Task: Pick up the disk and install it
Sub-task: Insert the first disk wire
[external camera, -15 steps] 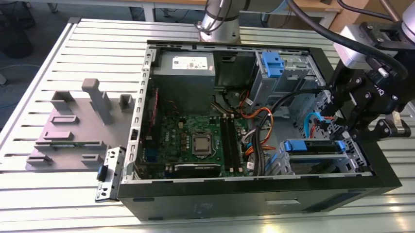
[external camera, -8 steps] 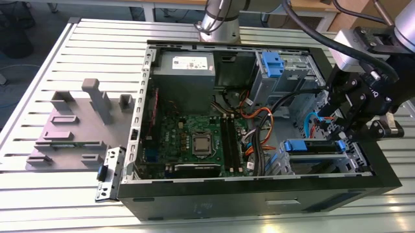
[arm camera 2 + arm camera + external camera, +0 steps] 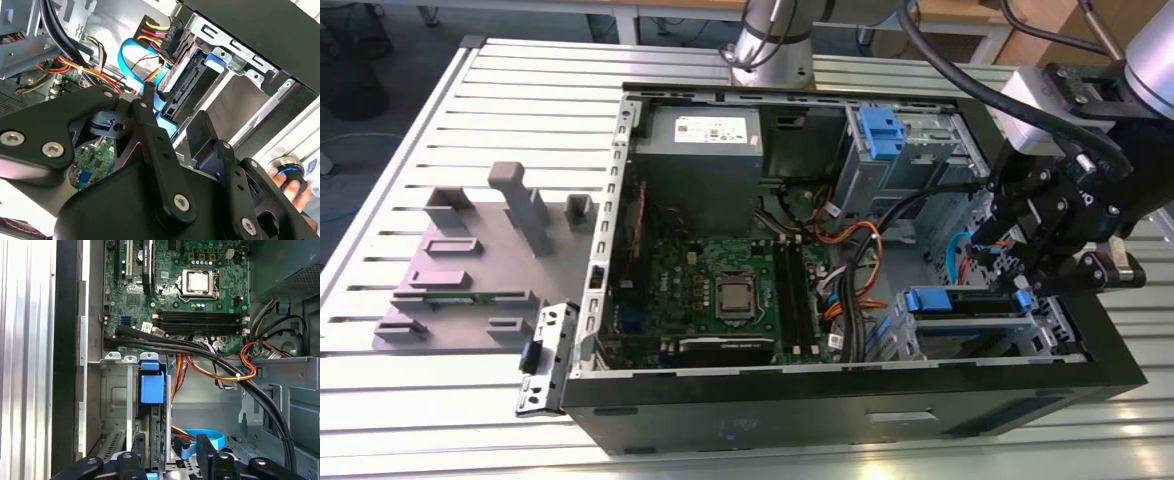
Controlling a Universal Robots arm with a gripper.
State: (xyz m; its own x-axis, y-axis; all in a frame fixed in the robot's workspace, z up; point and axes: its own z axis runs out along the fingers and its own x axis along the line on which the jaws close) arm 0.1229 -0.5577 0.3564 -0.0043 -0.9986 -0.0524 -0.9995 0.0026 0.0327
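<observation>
So the disk [image 3: 152, 405] sits edge-up in the drive cage [image 3: 115, 405] by the case's front corner, one disk that I count. The gripper [image 3: 170, 452] straddles it, fingers [image 3: 137, 447] spread, not clamping anything.

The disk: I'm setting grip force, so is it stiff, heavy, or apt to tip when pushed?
Probably stiff: the disk looks like a metal slab in a blue plastic carrier. Likely heavy for its size. Standing on edge between cage walls, it seems unlikely to tip.
</observation>
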